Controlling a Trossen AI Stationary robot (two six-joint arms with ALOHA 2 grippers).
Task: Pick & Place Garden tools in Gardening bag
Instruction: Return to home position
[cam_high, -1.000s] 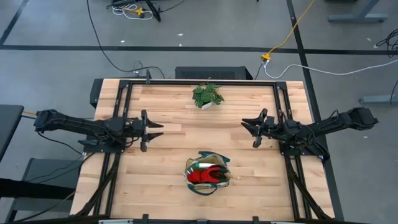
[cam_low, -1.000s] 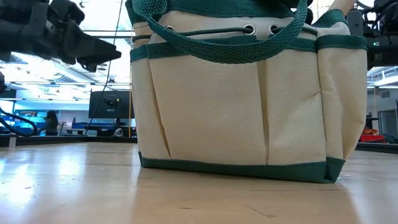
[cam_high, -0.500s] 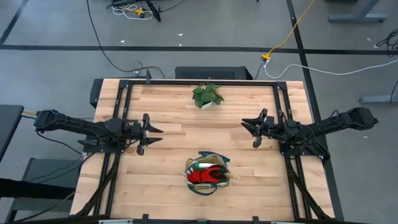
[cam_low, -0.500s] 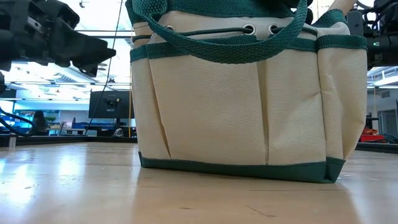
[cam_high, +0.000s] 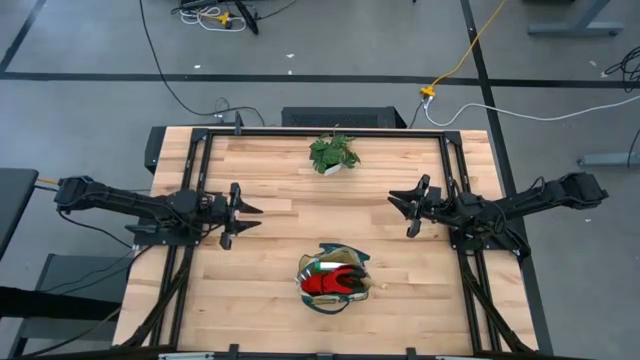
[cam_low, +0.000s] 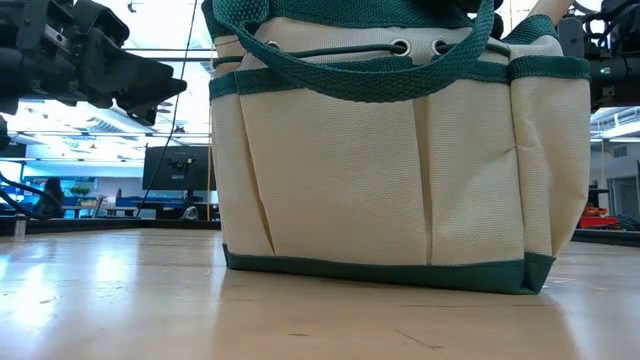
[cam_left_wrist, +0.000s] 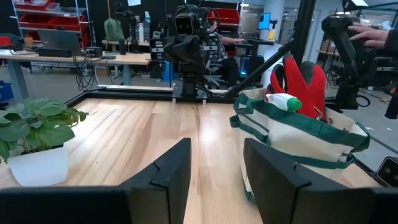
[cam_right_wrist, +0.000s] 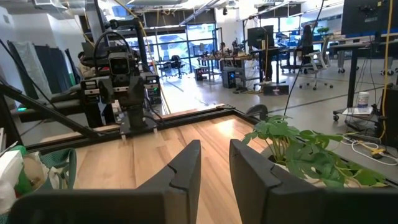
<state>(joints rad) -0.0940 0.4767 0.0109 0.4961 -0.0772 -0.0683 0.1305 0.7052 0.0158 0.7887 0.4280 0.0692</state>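
At the table's front middle, the beige canvas tote with green trim (cam_low: 380, 170) holds the red gloves (cam_high: 325, 284) and other tools. Packing looks done, so the left gripper (cam_high: 255, 217) and right gripper (cam_high: 398, 212) hover well aside, the left part open, the right mostly shut, both empty.

Overhead looking down, low camera near bag (cam_low: 340, 190), 2 wrist cameras inward
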